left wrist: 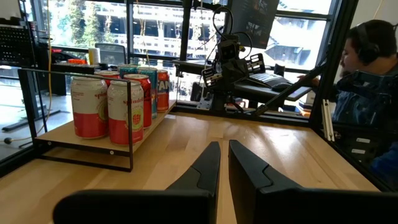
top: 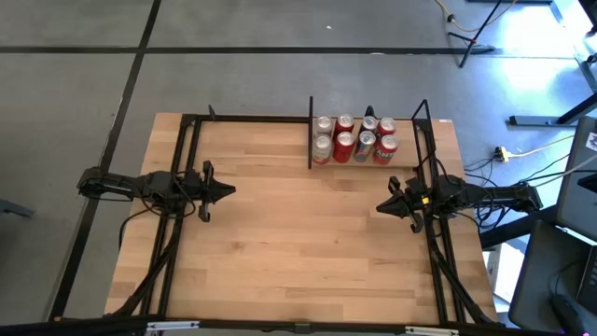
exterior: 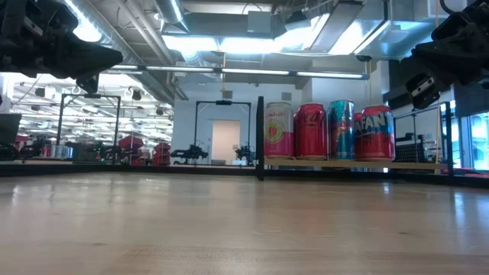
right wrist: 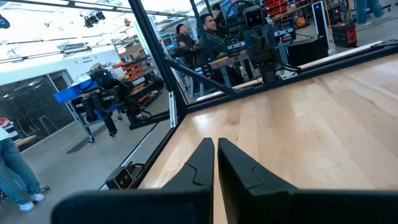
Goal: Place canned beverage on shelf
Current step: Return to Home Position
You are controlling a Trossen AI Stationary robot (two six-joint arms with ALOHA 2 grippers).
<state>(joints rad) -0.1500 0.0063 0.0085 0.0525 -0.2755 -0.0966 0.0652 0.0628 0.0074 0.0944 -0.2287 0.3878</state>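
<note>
Desk (top: 280, 252) carries the shelf (exterior: 351, 163) at its far right side, eight cans (top: 344, 146) lined up in two rows on it so placing looks done, while left gripper (top: 224, 191) and right gripper (top: 384, 206) sit closed, empty, well apart, likely homing.

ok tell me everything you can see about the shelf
The shelf is a narrow light-wood ledge in a thin black metal frame. It sits level, raised slightly off the tabletop, at the upper right of the high view. A dark upright divider closes one end. Eight cans stand upright on it in two rows of four. The left gripper and right gripper are clear of it.
</note>
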